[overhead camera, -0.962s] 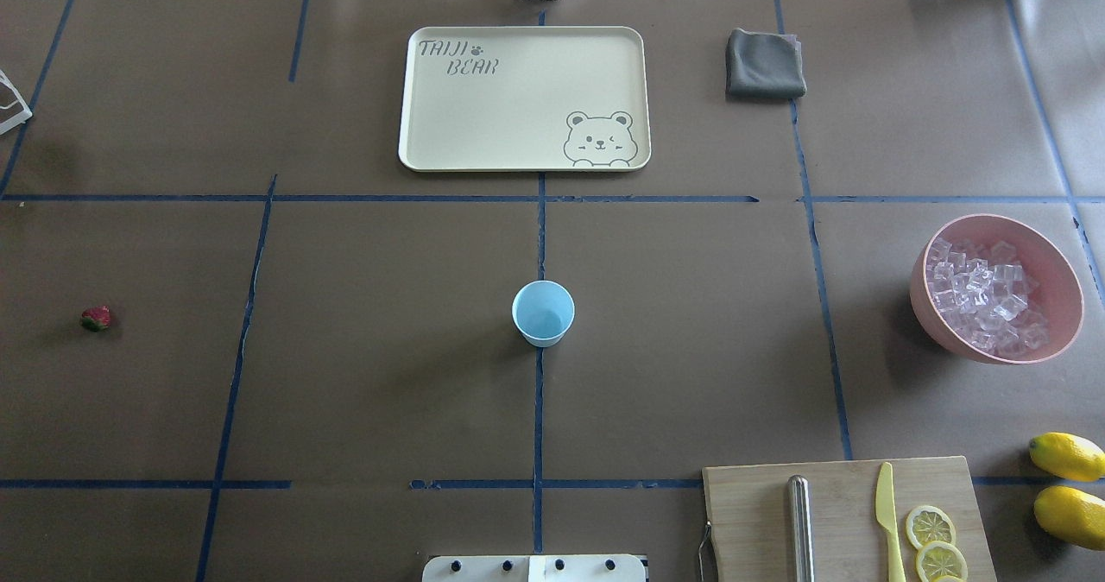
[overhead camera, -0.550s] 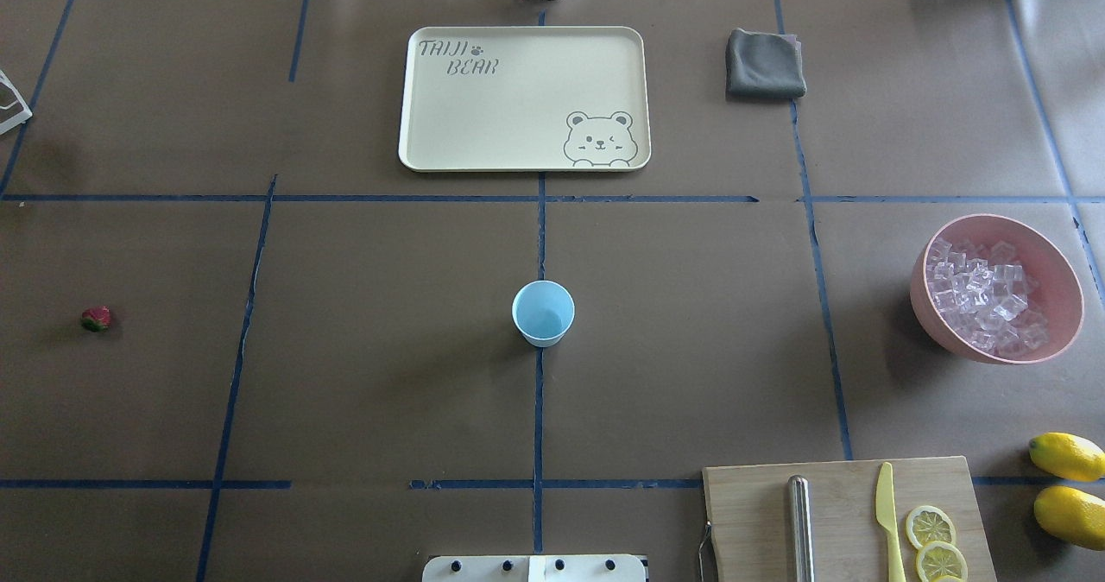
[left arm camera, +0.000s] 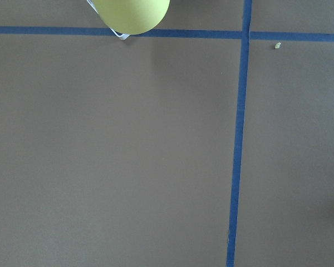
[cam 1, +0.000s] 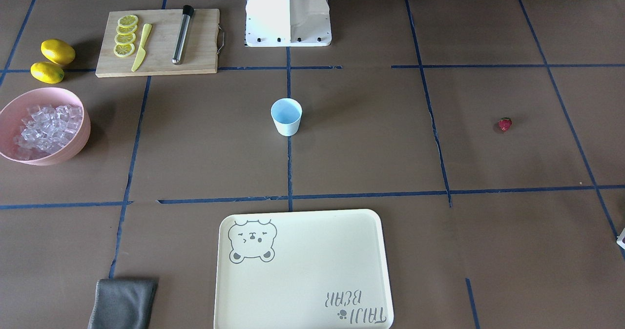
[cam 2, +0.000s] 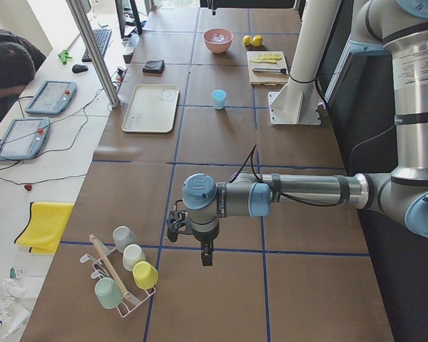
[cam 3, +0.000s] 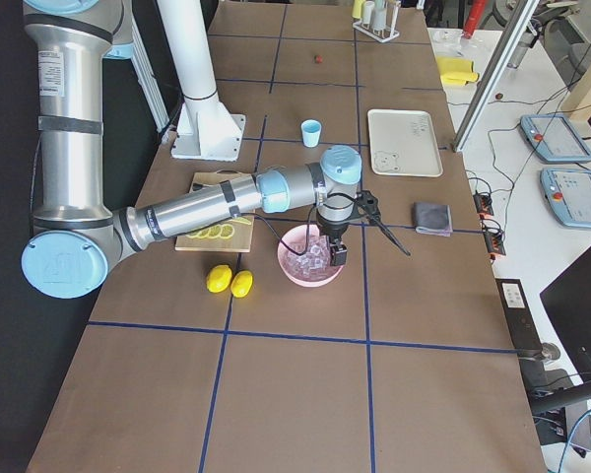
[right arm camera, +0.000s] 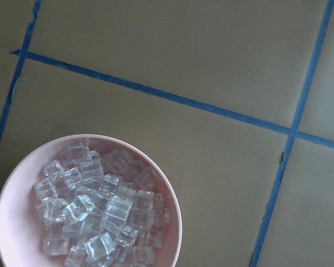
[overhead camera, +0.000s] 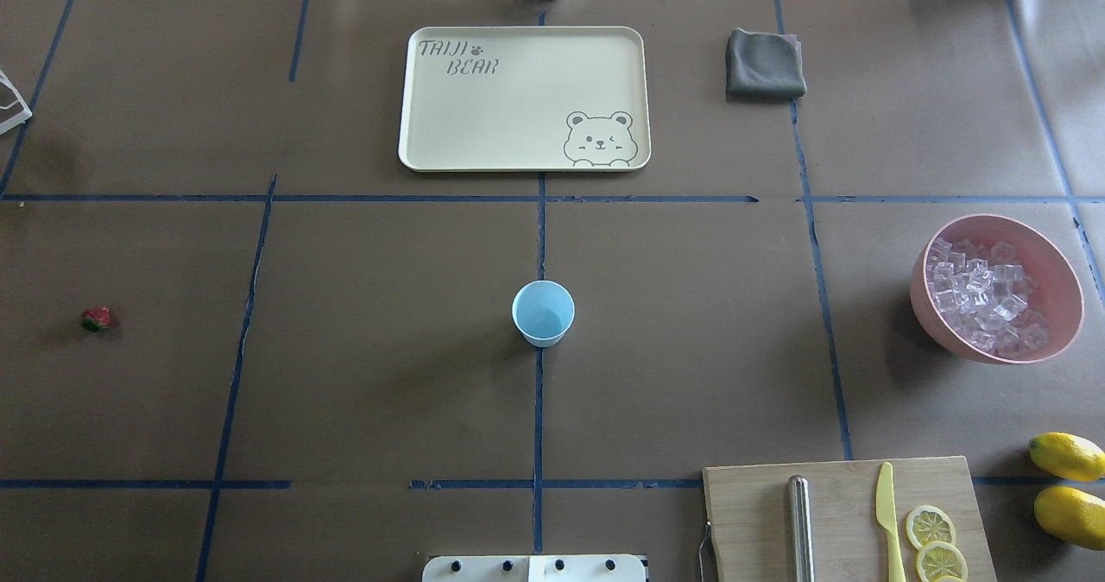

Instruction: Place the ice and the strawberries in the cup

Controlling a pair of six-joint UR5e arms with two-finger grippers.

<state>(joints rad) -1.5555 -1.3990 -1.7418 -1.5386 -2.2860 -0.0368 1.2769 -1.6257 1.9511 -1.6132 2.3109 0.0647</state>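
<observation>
The light blue cup stands upright at the table's middle, also in the front view. The ice fills a pink bowl at the right; it shows in the right wrist view. The strawberry lies alone at the far left. My right gripper hangs high, off to the right of the bowl. My left gripper hangs over bare table beyond the strawberry, far from the cup. Both show only in side views, so I cannot tell whether they are open or shut.
A cream tray and a grey cloth lie at the far side. A cutting board holds a metal rod, a yellow knife and lemon slices; two lemons lie beside it. A rack of cups stands near my left gripper.
</observation>
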